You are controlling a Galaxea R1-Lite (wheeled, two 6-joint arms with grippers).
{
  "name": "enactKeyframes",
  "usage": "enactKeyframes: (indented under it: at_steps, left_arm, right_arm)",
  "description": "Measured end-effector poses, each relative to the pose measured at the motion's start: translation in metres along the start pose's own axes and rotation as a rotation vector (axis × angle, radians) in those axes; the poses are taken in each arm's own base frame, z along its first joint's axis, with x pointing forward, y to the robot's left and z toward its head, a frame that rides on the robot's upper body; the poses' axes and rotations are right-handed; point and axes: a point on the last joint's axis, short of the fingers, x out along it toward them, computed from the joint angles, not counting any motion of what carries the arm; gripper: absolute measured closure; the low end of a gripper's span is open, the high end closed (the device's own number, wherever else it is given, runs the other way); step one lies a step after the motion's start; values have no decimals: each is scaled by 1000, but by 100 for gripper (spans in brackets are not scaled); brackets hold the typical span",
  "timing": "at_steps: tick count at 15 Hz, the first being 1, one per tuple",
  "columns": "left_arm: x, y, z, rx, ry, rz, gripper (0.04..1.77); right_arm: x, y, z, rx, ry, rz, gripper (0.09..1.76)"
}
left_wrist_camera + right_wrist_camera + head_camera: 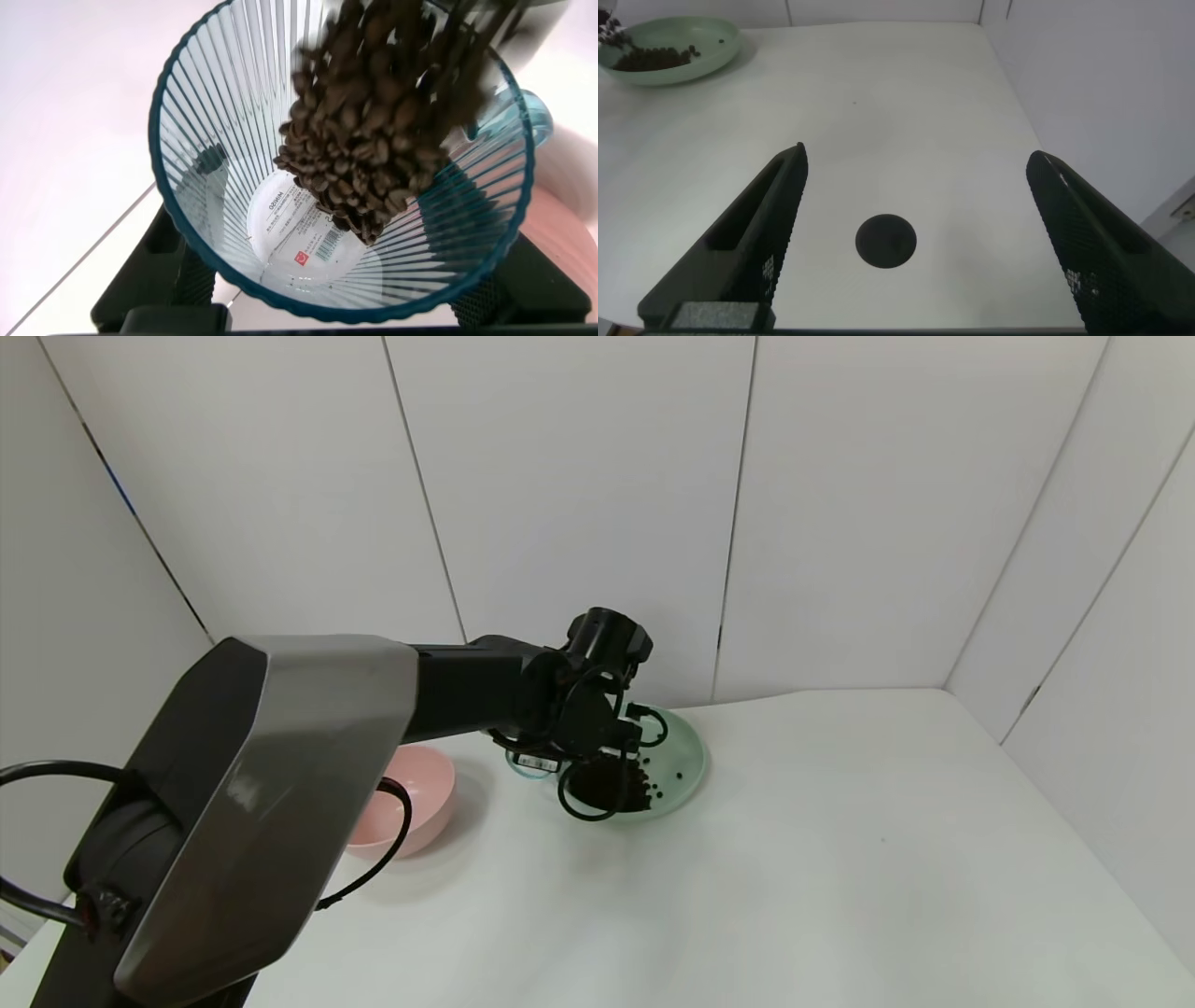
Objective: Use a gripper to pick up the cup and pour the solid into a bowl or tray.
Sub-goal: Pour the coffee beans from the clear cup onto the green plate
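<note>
My left gripper (571, 747) is shut on the ribbed blue-grey cup (532, 763) and holds it tipped over the near-left side of the pale green plate (689, 756). Dark brown beans (611, 784) are heaped on the plate, with a few scattered. In the left wrist view the cup (224, 187) fills the frame between my fingers (149, 271), its blue handle (539, 110) to one side. The beans (374, 140) slide along its wall toward the rim. My right gripper (915, 233) is open and empty over bare table. The plate (687, 65) and its beans (649, 61) lie far off there.
A pink bowl (420, 793) sits left of the plate, near my left arm. A round dark spot (885, 241) lies on the white table under the right gripper. White walls close in the table at the back and right.
</note>
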Motion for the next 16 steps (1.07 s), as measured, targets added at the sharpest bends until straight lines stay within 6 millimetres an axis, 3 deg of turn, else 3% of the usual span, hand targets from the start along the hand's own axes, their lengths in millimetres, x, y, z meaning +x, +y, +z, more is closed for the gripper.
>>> enactKeyframes:
  at_steps: [16]
  left_arm:
    - [0, 3, 1, -17, 0, 25, 50]
  right_arm:
    - [0, 0, 0, 0, 0, 1, 14]
